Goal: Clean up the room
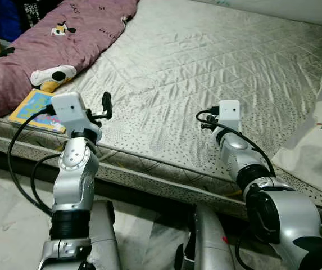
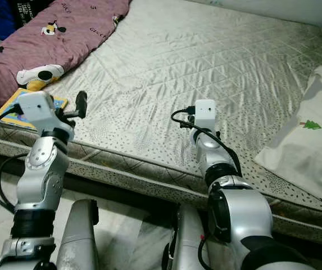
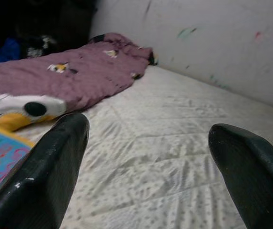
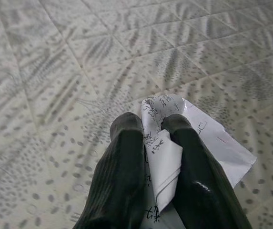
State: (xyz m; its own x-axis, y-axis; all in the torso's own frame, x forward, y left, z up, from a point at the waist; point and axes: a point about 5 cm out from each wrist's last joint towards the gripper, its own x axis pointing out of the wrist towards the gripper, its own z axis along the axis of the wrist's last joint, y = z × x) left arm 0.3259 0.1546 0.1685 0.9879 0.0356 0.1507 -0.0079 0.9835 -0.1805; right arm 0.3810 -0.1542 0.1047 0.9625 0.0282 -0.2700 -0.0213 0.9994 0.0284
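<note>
I have the right gripper (image 4: 150, 129) low over the bare mattress (image 1: 205, 62), its two black fingers pinched on a crumpled sheet of printed paper (image 4: 212, 143). The paper is folded up between the pads and spreads out beyond and to one side of the fingertips, its loose part held clear of the quilted cover under them. From the head cameras I see only the back of that wrist (image 1: 229, 115), near the bed's front edge, so the grip itself I judge from the wrist camera alone.

The left gripper (image 3: 150, 162) hangs over the mattress corner with its fingers spread wide and nothing between them. Just off its side lies a colourful children's book (image 1: 32, 107), touching a cartoon print (image 1: 54, 76) in white, black and yellow on a purple patterned quilt (image 1: 42, 45) bunched along the far left of the bed. A white pillow with a small green tree print (image 2: 301, 135) sits well off to the right of the right gripper.

I take this as the pick-up of the scrap paper, grip made and the sheet already off the mattress. Next I would raise the wrist further up, check the sheet stays held without slipping, then turn away to find a bin. I cannot see one from here.
</note>
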